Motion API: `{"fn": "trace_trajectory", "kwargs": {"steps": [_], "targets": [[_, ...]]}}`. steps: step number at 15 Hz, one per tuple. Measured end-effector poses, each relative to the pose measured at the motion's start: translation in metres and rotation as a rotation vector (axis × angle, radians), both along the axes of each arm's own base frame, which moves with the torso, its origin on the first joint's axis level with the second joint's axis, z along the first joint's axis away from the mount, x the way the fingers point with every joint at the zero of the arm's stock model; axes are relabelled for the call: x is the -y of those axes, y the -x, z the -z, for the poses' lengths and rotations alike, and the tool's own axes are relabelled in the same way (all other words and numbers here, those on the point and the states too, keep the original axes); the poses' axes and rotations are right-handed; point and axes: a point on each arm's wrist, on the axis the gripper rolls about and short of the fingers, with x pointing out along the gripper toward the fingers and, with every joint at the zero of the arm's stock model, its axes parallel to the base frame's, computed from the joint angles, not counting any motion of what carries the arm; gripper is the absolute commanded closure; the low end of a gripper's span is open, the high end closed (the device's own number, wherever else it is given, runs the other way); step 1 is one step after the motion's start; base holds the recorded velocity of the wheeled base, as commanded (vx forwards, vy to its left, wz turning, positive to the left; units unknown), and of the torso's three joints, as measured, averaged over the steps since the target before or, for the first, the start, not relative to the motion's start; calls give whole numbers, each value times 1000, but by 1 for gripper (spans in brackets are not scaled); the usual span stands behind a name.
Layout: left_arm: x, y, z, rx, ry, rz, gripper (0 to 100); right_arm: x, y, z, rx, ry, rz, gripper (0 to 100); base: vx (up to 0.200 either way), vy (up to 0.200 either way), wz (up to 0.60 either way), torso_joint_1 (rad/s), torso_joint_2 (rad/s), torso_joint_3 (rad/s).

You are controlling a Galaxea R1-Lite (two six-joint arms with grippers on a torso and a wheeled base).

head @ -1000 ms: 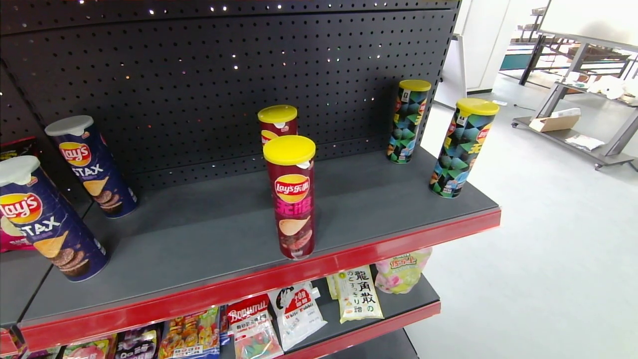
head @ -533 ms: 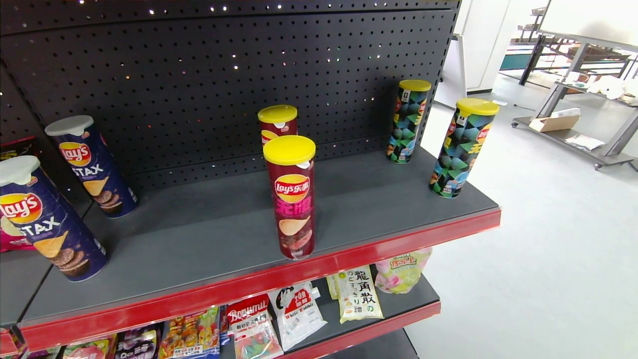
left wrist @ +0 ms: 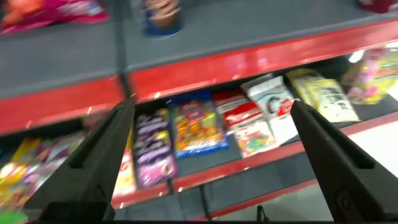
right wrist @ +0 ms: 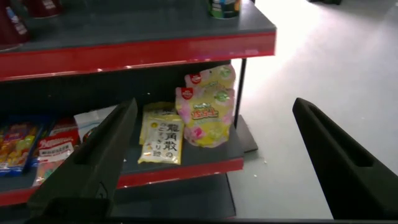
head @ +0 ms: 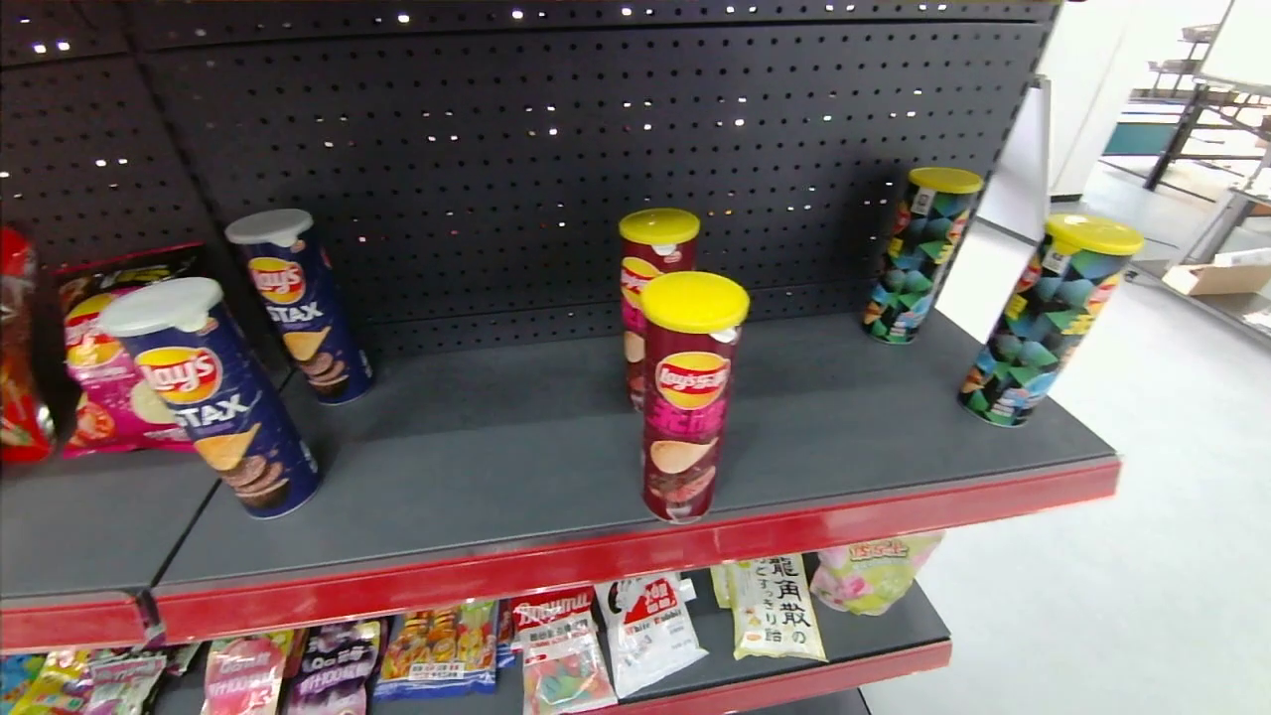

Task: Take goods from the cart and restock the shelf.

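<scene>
Six upright cardboard crisp tubes (head: 692, 397) stay put on the grey red-lipped shelf (head: 477, 467) as the view swings left; left pincer (left wrist: 208, 115) and right pincer (right wrist: 214, 106) gape empty, nothing fetched yet.

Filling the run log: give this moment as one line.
left gripper open, empty | right gripper open, empty | both facing lower shelf | upper shelf: six chip cans standing

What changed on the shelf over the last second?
Only the camera moved: the head view swung left, bringing chip bags at the left end of the shelf into sight. The blue cans, red cans and patterned cans stand as before; nothing was grasped or released.
</scene>
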Motion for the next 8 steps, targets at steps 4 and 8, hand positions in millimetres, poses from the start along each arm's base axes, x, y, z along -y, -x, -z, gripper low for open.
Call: {"fn": "trace_trajectory", "kwargs": {"steps": [4, 8], "targets": [[1, -2, 1, 20, 17, 48, 0, 0, 0, 0, 1, -1, 0, 0, 0, 0, 0, 0, 0, 0], [4, -11, 10, 103, 34, 82, 0, 0, 0, 0, 1, -3, 0, 0, 0, 0, 0, 0, 0, 0]]}}
